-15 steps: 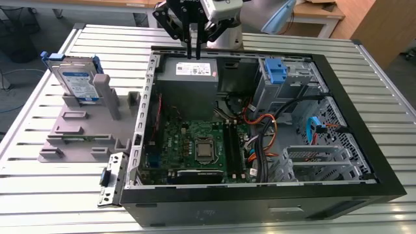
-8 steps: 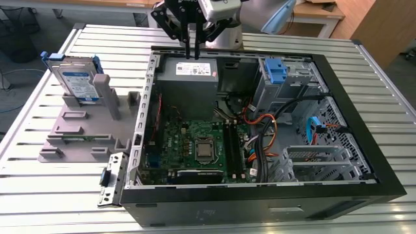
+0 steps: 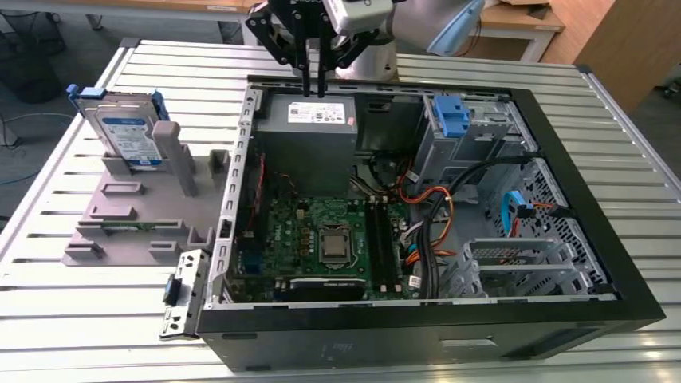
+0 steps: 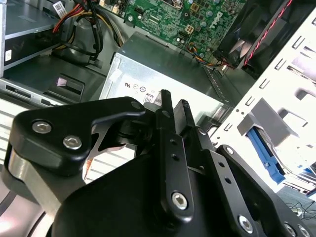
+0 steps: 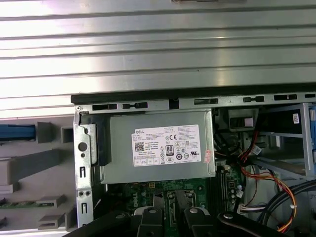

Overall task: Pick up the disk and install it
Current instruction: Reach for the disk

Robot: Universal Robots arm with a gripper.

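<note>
Jaws are drawn together w/ only a thin slit between them and nothing in them. The gripper point(image 3: 316, 89) hangs fingers-down over the back of the open computer case point(image 3: 426, 339), tips just above the grey power-supply box point(image 3: 309, 128), which is the thing nearest to it. In the second wrist view the two black fingers point(image 4: 170, 148) stand side by side, empty, w/ that same box and its white sticker below them. The disk point(image 3: 126, 132) is not in hand. In the exterior view it stands upright on edge in a grey holder block point(image 3: 127, 215) on the slatted table point(image 3: 64, 319), outside the case on the exterior view's left and well apart from the gripper. Its label side faces the camera and blue rails run along its edges. Inside the case the motherboard point(image 3: 319, 239) lies bare, cables bunch toward the exterior view's right, and a tall blue latch point(image 3: 452, 116) sits at the drive cage point(image 3: 484, 132) in the far corner, approx. level w/ the power-supply box. Which bay of that cage is meant for the disk can't be told from here. As for progress, the job looks to be at its very start: the disk is untouched in its holder, so neither the pick-up nor the install is done, and both halves of the task are left. The gripper is over the wrong side of the case wall for a grab, i.e. over the box and not over the holder.
</note>
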